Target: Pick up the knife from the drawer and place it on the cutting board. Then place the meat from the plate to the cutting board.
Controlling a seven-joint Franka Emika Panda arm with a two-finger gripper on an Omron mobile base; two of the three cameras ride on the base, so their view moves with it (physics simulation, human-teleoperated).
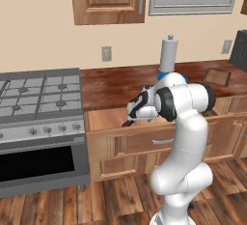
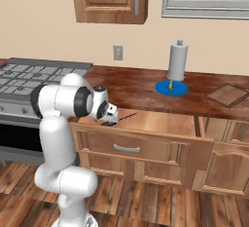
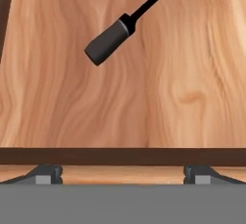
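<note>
- Hovering over the open drawer (image 2: pixel 160 123), the gripper (image 3: pixel 122 174) points down at the pale plank floor with its jaws spread wide and nothing between them; one fingertip (image 3: pixel 45 175) and its mate sit far apart at the bottom of the hand view.
- The knife (image 3: pixel 111 39) lies flat on the drawer floor ahead of the fingers and a little toward the left one, well apart from both, not touched.
- Its long axis runs on a slant: the black handle is the end nearer the fingers, and the thin blade leads away up and to the right, out of the hand view.
- The line joining the fingertips crosses that axis at an angle rather than squarely, so the coming reach likely calls for an advance toward the handle and some turn of the wrist before closing.
- On the counter beyond, the cutting board (image 2: pixel 226 95) waits bare, well to the right of the blue plate (image 2: pixel 171 87), where the meat (image 2: pixel 170 85) rests.
</note>
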